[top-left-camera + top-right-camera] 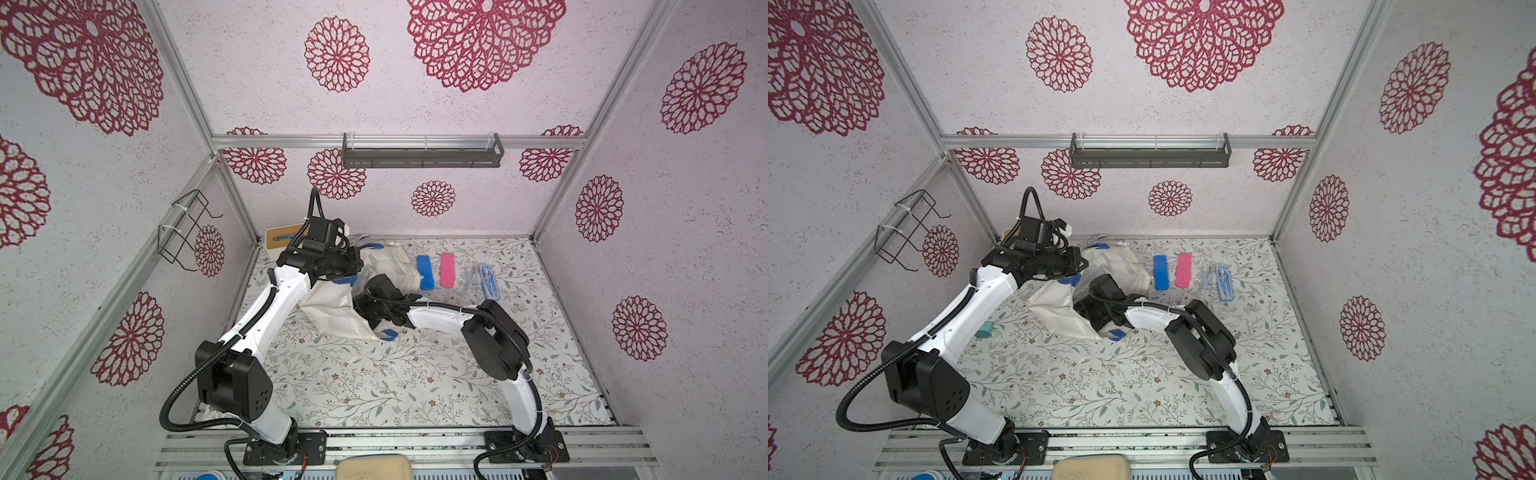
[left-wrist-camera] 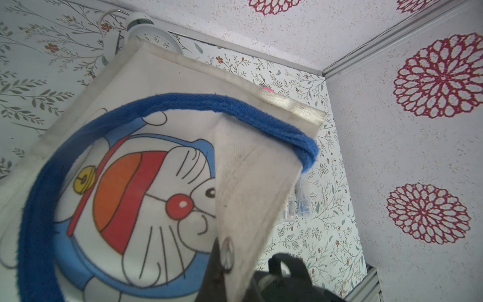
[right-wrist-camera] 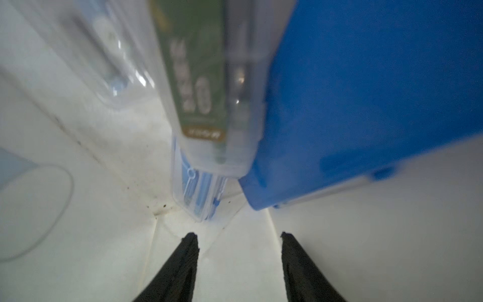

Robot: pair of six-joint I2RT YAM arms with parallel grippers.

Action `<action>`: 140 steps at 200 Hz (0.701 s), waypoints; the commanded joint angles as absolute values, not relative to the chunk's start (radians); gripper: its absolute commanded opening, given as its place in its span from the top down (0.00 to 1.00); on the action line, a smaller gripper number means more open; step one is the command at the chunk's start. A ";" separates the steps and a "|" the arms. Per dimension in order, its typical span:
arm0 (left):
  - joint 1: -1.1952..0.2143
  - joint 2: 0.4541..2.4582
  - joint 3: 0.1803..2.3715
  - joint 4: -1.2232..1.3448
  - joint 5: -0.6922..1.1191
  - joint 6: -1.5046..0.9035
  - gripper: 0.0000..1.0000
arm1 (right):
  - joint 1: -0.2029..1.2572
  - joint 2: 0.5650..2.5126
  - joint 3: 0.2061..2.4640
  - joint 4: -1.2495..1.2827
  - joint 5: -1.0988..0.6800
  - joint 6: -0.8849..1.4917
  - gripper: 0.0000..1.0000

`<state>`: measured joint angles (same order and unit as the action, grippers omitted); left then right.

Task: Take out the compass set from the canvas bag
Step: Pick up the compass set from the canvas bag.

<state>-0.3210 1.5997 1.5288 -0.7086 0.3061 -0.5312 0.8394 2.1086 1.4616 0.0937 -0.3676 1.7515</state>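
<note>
Pinching a flap of the canvas bag [image 1: 332,309] at its mouth with the left gripper [image 1: 354,265], clamped tight on the fabric and lifting that edge off the table [image 1: 374,386]. Slumped on its side toward the far side of the floral surface, left of centre, with the cartoon print and a blue strap [image 2: 183,100] filling the left wrist view. Reaching right inside through the opening with the right gripper [image 3: 238,235], black fingertips [image 3: 192,240] spread apart and closed on nothing. Looking down the white lining now and spotting the compass set [image 3: 194,194], a clear case with blue parts, resting in the bottom crease just ahead of the spread tips, not touching them. Tucked under a second clear case [image 3: 201,86] with a green label, and squeezed against a blue case [image 3: 366,91] on one side. Outside, lying in a row on the table just beside the bag in both top views: a blue box [image 1: 424,272], a pink box [image 1: 447,270], a clear pack [image 1: 471,274] and a blue-filled pack [image 1: 488,282].
</note>
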 commanded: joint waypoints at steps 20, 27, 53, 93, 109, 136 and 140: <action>-0.325 1.526 1.489 -0.656 0.338 -0.528 1.00 | 0.757 1.984 1.389 0.108 -0.286 1.673 0.44; -0.325 1.522 1.485 -0.658 0.339 -0.528 1.00 | 0.749 1.986 1.396 0.093 -0.280 1.657 0.43; -0.326 1.515 1.476 -0.661 0.344 -0.529 1.00 | 0.735 2.025 1.446 0.062 -0.271 1.620 0.43; -0.327 1.519 1.477 -0.658 0.352 -0.540 1.00 | 0.744 2.113 1.547 0.071 -0.239 1.647 0.42; -0.329 1.521 1.479 -0.654 0.354 -0.544 1.00 | 0.748 2.149 1.596 0.060 -0.223 1.649 0.42; -0.331 1.520 1.478 -0.655 0.356 -0.545 1.00 | 0.750 2.187 1.630 0.019 -0.215 1.671 0.42; -0.332 1.520 1.477 -0.654 0.356 -0.545 1.00 | 0.750 2.189 1.624 0.021 -0.214 1.677 0.42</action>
<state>-0.3248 1.5558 1.4761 -0.6930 0.3286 -0.5358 0.7498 2.1777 1.6020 0.0639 -0.2543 1.6592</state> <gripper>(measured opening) 0.054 0.575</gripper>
